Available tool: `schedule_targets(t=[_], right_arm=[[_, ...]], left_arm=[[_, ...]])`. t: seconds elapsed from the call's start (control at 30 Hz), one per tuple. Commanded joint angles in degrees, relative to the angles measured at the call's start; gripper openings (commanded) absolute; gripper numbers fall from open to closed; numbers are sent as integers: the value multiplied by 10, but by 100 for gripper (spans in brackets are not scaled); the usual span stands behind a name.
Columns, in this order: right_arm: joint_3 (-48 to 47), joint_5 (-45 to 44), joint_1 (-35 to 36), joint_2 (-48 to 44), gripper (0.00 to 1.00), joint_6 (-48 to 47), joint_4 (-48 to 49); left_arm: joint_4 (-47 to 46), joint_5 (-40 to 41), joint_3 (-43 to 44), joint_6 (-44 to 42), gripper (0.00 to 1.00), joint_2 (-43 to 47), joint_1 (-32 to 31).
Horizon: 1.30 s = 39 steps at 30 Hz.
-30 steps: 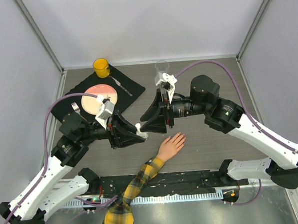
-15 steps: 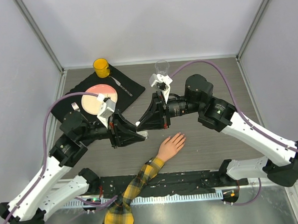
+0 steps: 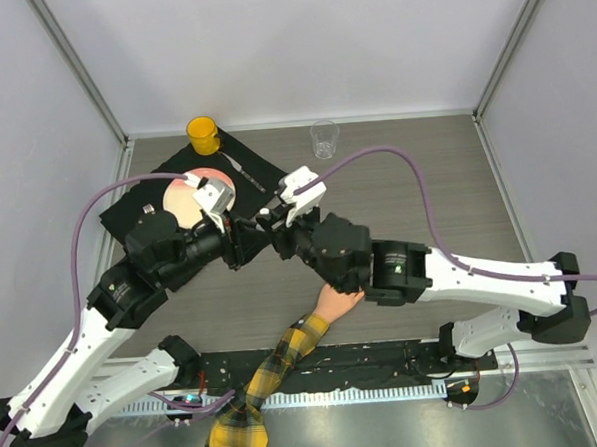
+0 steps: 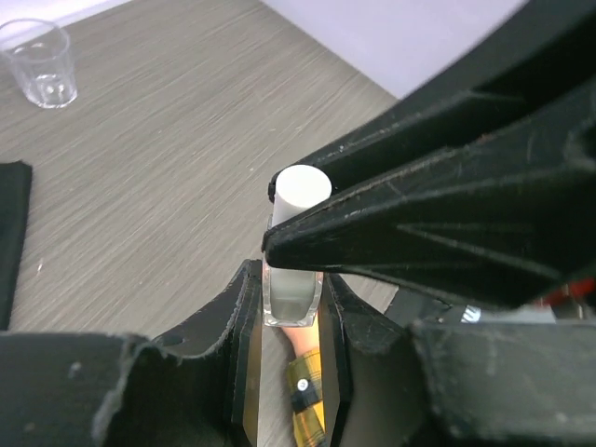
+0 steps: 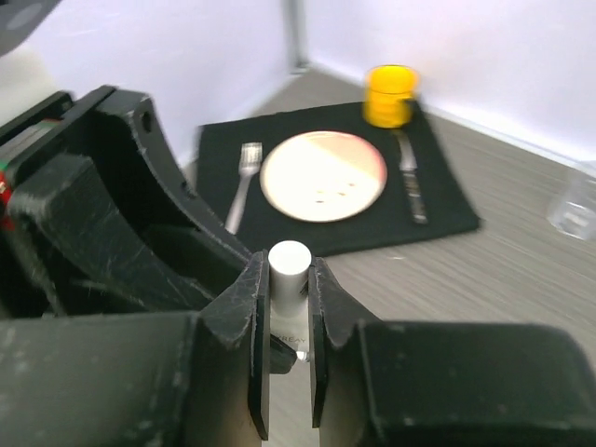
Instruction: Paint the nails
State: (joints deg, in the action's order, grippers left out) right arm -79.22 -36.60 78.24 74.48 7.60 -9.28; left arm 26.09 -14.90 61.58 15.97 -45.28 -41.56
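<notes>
top view first: both arms reach in over the grey table point(image 3: 447, 186). the left gripper point(image 3: 255, 238) and the right gripper point(image 3: 275, 228) meet tip to tip just beside the black mat point(image 3: 261, 172). a round white cap shows between their black fingers from up here. the mannequin hand point(image 3: 331, 302) lies near the front edge, its plaid sleeve point(image 3: 276, 365) trailing back toward the bases. the right arm's bulky wrist hangs right over its fingers, so the nails are hidden under it. on the mat there's a pink-and-cream plate point(image 3: 180, 200) half under the left arm, a knife point(image 3: 237, 165) and a yellow cup point(image 3: 203, 135) at the far corner. a clear glass point(image 3: 324, 138) stands alone by the back wall.

left wrist view: here's the small clear bottle point(image 4: 292, 296), upright, with the left gripper's two fingers clamped on its glass body, one on each side. up top, the white cap point(image 4: 304, 186) pokes out from behind the right gripper's dark fingers, which come in from the right. under the bottle there's a sliver of peach hand and plaid cuff, and the nails can't be made out there either.

right wrist view: the right gripper's jaws are closed in on the cap, one finger touching each side, the round white top showing between them. the left gripper's black body fills the left of the view. beyond them a fork point(image 5: 244, 182) lies left of the plate, the knife lies right of it and the cup stands behind, all on the mat. the glass is a blur at the right edge.
</notes>
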Motion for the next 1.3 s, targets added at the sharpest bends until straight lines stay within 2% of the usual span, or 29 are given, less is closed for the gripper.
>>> schedule_targets(t=[0.0, 0.17, 0.23, 0.27, 0.3, 0.33, 0.37, 0.4, 0.43, 0.5, 0.53, 0.63, 0.83, 1.03, 1.17, 1.27], right_arm=[[-23, -201, 39, 19, 1, -33, -62], [-13, -86, 17, -10, 1, -36, -60], [-3, -40, -5, -31, 23, -27, -61], [5, -17, -18, -54, 30, -21, -63], [9, 62, -29, -64, 41, -11, -71], [11, 108, -43, -73, 46, -4, -79], [10, 172, -82, -84, 49, 1, -86], [11, 295, -104, -97, 53, 13, -95], [12, 375, -127, -105, 56, 17, -96], [15, 533, -179, -119, 59, 29, -95], [12, 560, -188, -120, 60, 30, -95], [2, 642, -208, -122, 61, 43, -97], [-26, 719, -222, -95, 61, 50, -119], [-51, 710, -222, -77, 60, 26, -149], [-62, 715, -222, -60, 54, 16, -163], [-67, 725, -222, -53, 45, 10, -171]], left_arm=[[-75, 153, 2, -5, 0, -20, 24], [-91, 73, -23, -19, 0, -16, 24], [-93, 23, -36, -26, 0, -12, 24], [-88, 7, -39, -30, 0, -10, 24], [-82, -27, -40, -33, 0, -10, 24], [-75, -44, -40, -39, 0, -10, 24], [-60, -69, -39, -43, 0, -10, 24], [-56, -114, -38, -46, 0, -10, 24], [-53, -149, -39, -48, 0, -10, 24], [-56, -210, -41, -50, 0, -6, 24], [-59, -267, -40, -45, 0, -5, 24], [-76, -332, -41, -34, 0, 4, 24], [-64, -338, -37, -33, 0, 17, 24], [-46, -352, -34, -38, 0, 18, 24], [-42, -350, -33, -44, 0, 21, 24], [-35, -350, -30, -49, 0, 18, 24]])
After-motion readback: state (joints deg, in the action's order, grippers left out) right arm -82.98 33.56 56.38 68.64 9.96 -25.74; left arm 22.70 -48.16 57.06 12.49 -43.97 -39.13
